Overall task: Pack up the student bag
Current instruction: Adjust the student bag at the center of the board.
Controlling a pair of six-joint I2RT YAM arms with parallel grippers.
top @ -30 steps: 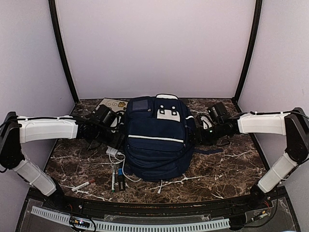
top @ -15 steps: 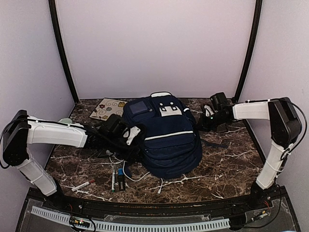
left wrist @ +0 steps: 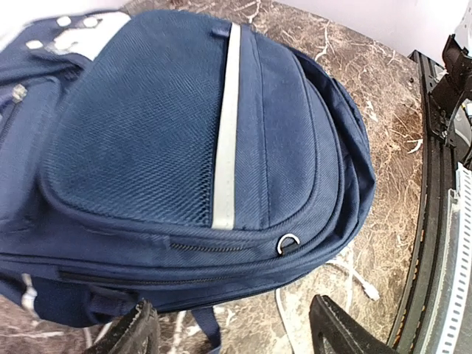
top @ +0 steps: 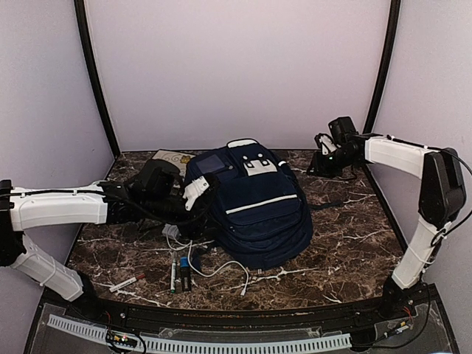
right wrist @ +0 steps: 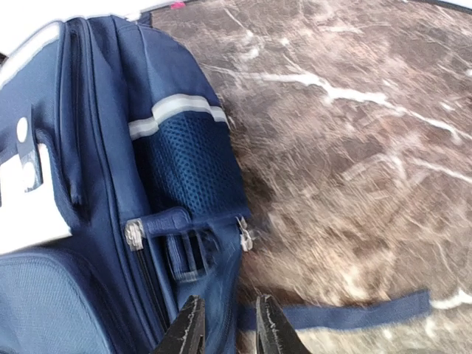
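The student bag (top: 254, 210), navy blue with white stripes, lies flat in the middle of the table, its top handle toward the back wall. My left gripper (top: 196, 196) sits at the bag's left side. In the left wrist view the bag (left wrist: 184, 140) fills the frame, and the left gripper (left wrist: 232, 335) stands open just short of its edge with only a strap end, a white cable and marble between the fingers. My right gripper (top: 320, 159) hangs near the back right, apart from the bag. In the blurred right wrist view the right gripper (right wrist: 227, 330) is slightly open over the bag's side pocket (right wrist: 188, 169), holding nothing.
A white cable (top: 215, 270) and a white charger (top: 174, 231) lie left of the bag. Markers (top: 178, 275) and a red-tipped pen (top: 127, 282) sit near the front left. A patterned card (top: 169, 157) lies at the back left. A bag strap (top: 324, 207) trails right.
The bag has slid and turned to the right. My left gripper followed its left side. My right gripper moved away from the bag's right side and pulled up toward the back right corner.
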